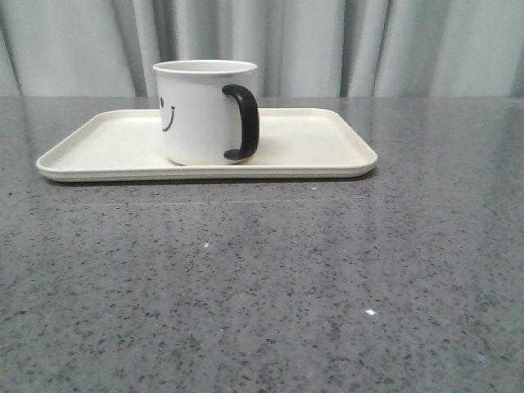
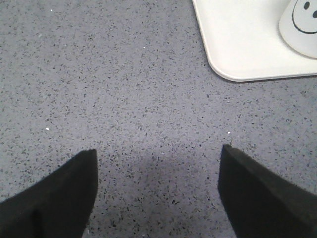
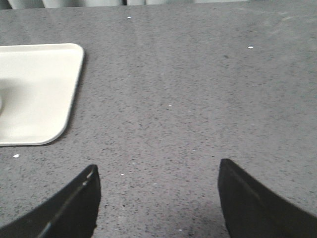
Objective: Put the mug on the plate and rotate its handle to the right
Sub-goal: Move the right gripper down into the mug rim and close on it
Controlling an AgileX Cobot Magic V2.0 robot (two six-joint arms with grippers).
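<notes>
White mug (image 1: 201, 115) upright on cream plate (image 1: 327, 139) — black handle (image 1: 243, 121) rightward.

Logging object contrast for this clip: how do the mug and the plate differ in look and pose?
The mug is tall and cylindrical; the plate is flat, rectangular and far wider. The mug is white with a black smiley and black handle; the plate is plain cream. The mug stands on the plate. Both are pale.
</notes>
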